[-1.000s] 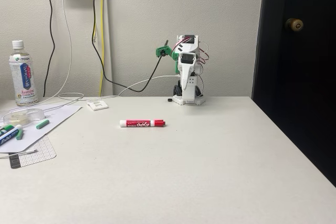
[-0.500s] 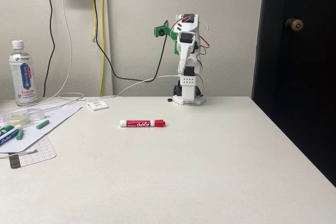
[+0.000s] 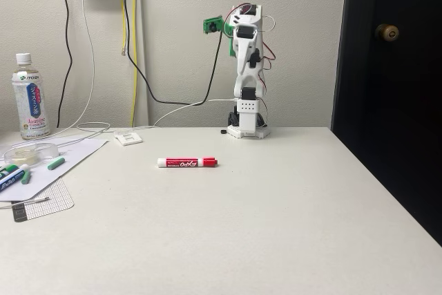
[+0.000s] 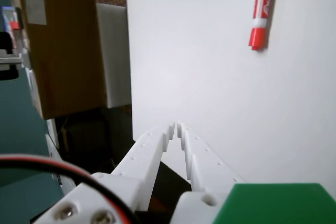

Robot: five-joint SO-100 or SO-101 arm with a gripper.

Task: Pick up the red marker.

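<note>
Lying alone on the pale worktop [image 3: 276, 226], the red marker [image 3: 187, 162] sits crosswise in the fixed view, cap end toward that view's right, with open surface all round it. Further left at the worktop's edge are a sheet of paper [image 3: 48, 167] carrying other markers [image 3: 12, 175] and a small green cap [image 3: 56, 163], and behind them a drink bottle [image 3: 30, 97]. Beyond the marker, near the wall, the arm [image 3: 247, 67] stands tall on its base, well apart from the marker. In the wrist view the pincer [image 4: 177, 126] has its two white fingers pressed together, tips almost touching, nothing between them, and the marker [image 4: 262, 8] shows at the upper right, off to one side of the fingers' line. The reach appears barely begun. The main risk, as I judge it, is a descent with the fingers unopened or misaligned: the tips would strike the round barrel and roll it away. A slim, smooth barrel could also slip or pivot if caught near one end, and an approach along its length would give the fingers little to close on.
</note>
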